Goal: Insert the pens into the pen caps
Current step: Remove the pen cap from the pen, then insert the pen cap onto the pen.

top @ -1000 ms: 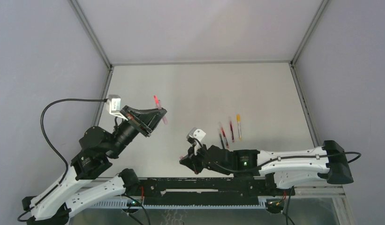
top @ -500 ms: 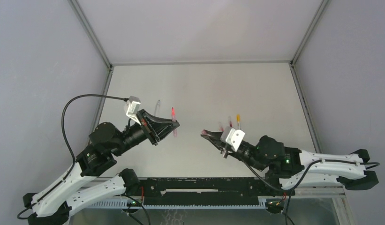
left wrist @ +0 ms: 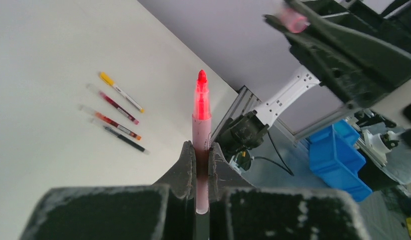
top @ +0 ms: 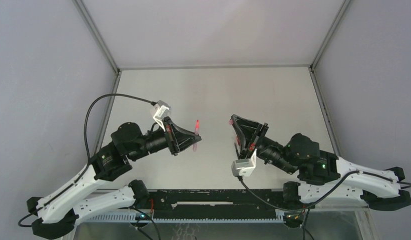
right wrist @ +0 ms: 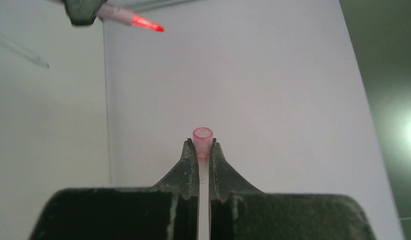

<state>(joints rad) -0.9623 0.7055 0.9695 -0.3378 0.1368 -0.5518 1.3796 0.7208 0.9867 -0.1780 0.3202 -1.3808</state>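
**Sam:** Any boxes to see?

**Mia:** Yes. Blue plastic bins point(left wrist: 338, 160) down past the table edge, seen from the left wrist. Cannot tell what sits inside.

**Sam:** And the small pink see-through pen cap point(right wrist: 202, 136)?

**Mia:** Pinched tight in the right claw point(right wrist: 202, 147), up in the air. Stands straight up between the black fingers, round open mouth on top. Looks hollow.

**Sam:** And the thin pink pen with the bright red tip point(left wrist: 201, 112)?

**Mia:** Clamped in the left claw point(left wrist: 201, 150), off the table too. Sticks up long and straight from between the fingers, red tip on top in the left wrist view. From above, points toward the back of the white table point(top: 213, 90).

**Sam:** Touching the cap?

**Mia:** No. Well apart. From the right wrist, sits up in the top left corner, tip aimed right and a bit down.

**Sam:** More pens?

**Mia:** Four lying flat on the table, side by side, all slanted the same way: a yellow-ended pen point(left wrist: 120, 91), a dark red pen point(left wrist: 113, 104), a red and orange pen point(left wrist: 109, 121), a black pen point(left wrist: 124, 140). Also a clear pen with a blue end point(right wrist: 23, 54), lying alone.
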